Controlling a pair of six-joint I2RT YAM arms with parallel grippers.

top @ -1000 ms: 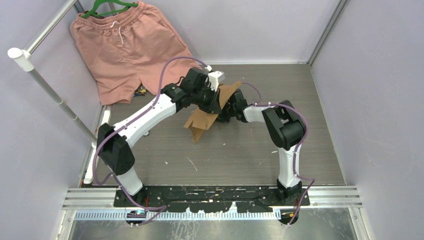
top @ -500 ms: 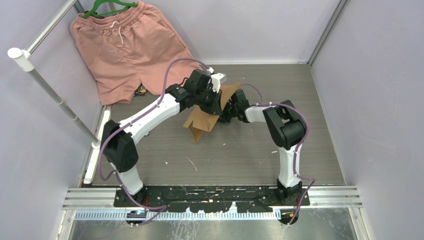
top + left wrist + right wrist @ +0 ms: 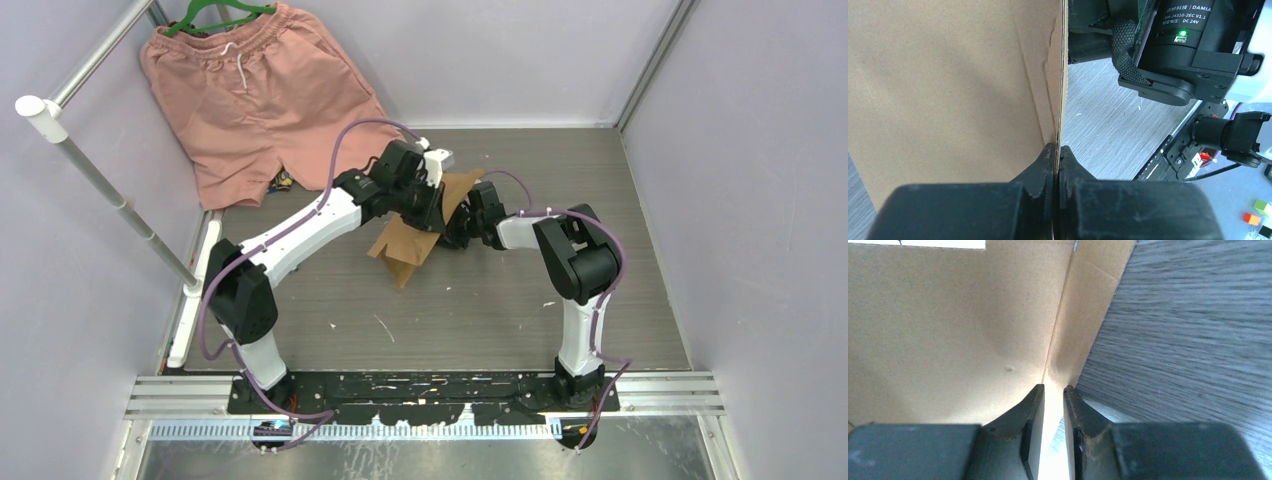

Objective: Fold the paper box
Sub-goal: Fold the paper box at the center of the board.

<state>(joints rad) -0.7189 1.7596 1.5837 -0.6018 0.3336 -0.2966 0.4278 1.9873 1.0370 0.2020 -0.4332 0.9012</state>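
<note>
Lilac-walled bay, grey wood-grain table [image 3: 620, 200]. We count one pair pink shorts [image 3: 250, 90] hung back-left, two arms, one paper box [image 3: 408, 243]. Box half-formed, mid-table between both wrists, one panel raised. Left gripper [image 3: 1057, 150] clamped tight on box's upright edge. Right gripper [image 3: 1053, 390] fingers narrowly parted at inner crease, nothing pinched as far as we see. Our advice: left pinch as firm anchor, right presses along crease, not across, so corrugation doesn't tear.

Grey wood-grain table [image 3: 480, 300], pale scraps [image 3: 383, 327]
</note>
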